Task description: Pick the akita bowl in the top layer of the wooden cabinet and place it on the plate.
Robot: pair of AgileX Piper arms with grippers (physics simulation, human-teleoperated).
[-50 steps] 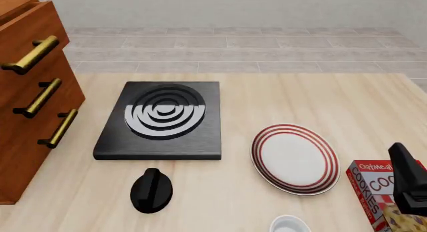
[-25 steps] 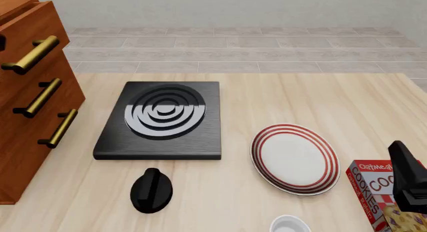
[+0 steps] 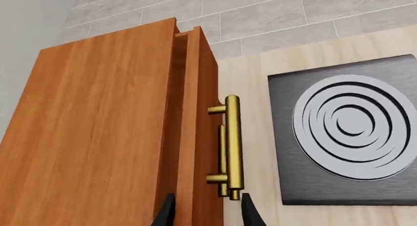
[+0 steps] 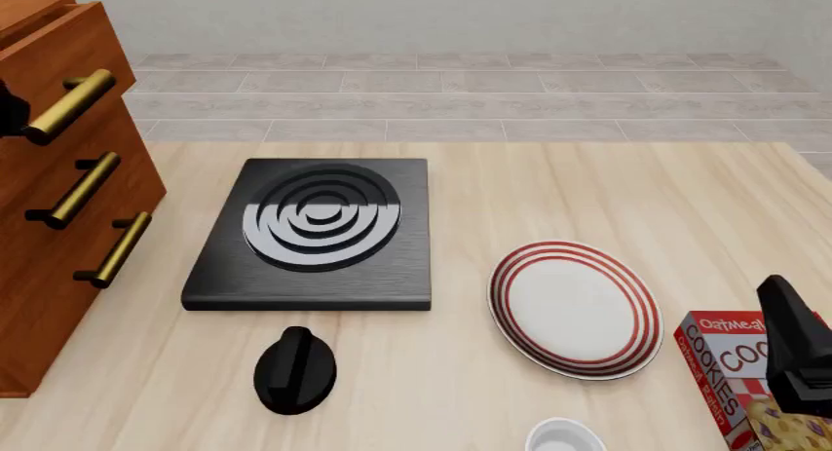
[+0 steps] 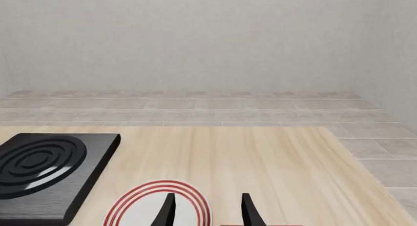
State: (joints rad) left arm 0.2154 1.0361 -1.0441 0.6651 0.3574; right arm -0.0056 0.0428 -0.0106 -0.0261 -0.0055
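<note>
The left tool (image 3: 205, 214) hangs over the wooden cabinet (image 4: 53, 227), fingers spread apart, straddling the drawer front just beside the near end of the top layer (image 3: 195, 113)'s brass handle (image 3: 233, 145). That drawer looks barely open; the akita bowl is not visible, presumably inside it. To do this well, I would shift right so both fingers bracket the bar, close fully, then pull straight out along the drawer's travel. The right tool (image 5: 205, 211) waits with fingers parted near the plate (image 4: 574, 308), on the right of the bench (image 4: 586, 198). The bench is pale wood; a black stove (image 4: 312, 232) sits at centre, with grey tiled floor and a plain wall beyond.
</note>
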